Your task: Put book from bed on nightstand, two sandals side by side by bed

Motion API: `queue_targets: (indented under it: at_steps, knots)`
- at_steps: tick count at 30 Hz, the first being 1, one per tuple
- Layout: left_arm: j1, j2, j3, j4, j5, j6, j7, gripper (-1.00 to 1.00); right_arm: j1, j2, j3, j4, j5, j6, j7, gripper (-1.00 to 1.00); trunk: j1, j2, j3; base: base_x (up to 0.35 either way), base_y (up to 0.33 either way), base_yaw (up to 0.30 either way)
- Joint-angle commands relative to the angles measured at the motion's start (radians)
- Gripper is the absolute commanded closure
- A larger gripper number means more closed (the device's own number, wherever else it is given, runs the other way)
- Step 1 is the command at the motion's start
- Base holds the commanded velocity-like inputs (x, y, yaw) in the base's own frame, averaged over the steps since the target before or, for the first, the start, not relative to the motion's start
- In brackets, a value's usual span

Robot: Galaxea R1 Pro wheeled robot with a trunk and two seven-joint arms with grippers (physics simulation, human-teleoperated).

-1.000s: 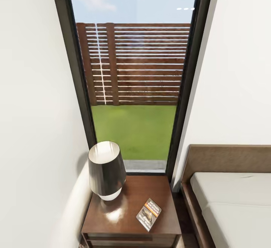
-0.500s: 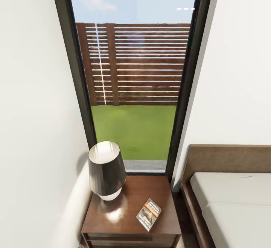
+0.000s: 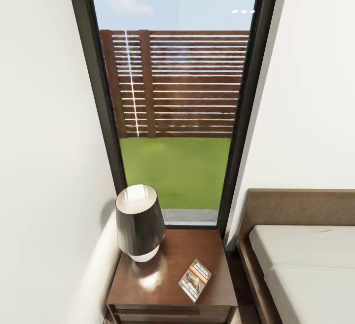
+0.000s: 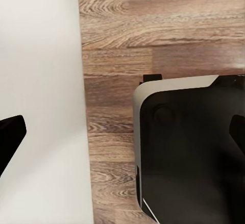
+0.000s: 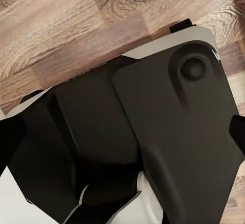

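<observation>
Lying unmoved, book (image 3: 195, 279) on nightstand (image 3: 148, 287).

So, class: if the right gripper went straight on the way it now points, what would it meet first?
Probably the robot's own black base, which lies straight ahead over the wood-plank floor; depth is unclear.

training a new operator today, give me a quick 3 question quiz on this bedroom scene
1. True or false: the book lies on the nightstand.
2. What else stands on that nightstand? A) a clock B) a lamp C) a vase
3. Fill in: to the right of the nightstand in the head view is the ____, with a pale mattress.

Key: 1 true; 2 B; 3 bed.
</observation>
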Motion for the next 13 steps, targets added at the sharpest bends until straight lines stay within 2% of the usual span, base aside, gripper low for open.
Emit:
queue_targets:
  at_steps: [1,13]
  knots:
    - [-0.001,0.000,-0.009,0.000,0.007,-0.002,0.004,-1.00,0.000,0.000,-0.003,-0.003,-0.004,0.007,0.002,-1.00,0.001,-0.002,-0.002,0.000,0.000,0.000]
    - [-0.001,0.001,-0.009,0.000,0.007,-0.002,0.004,-1.00,0.000,0.000,-0.003,-0.003,-0.004,0.007,0.002,-1.00,0.001,-0.002,-0.002,0.000,0.000,0.000]
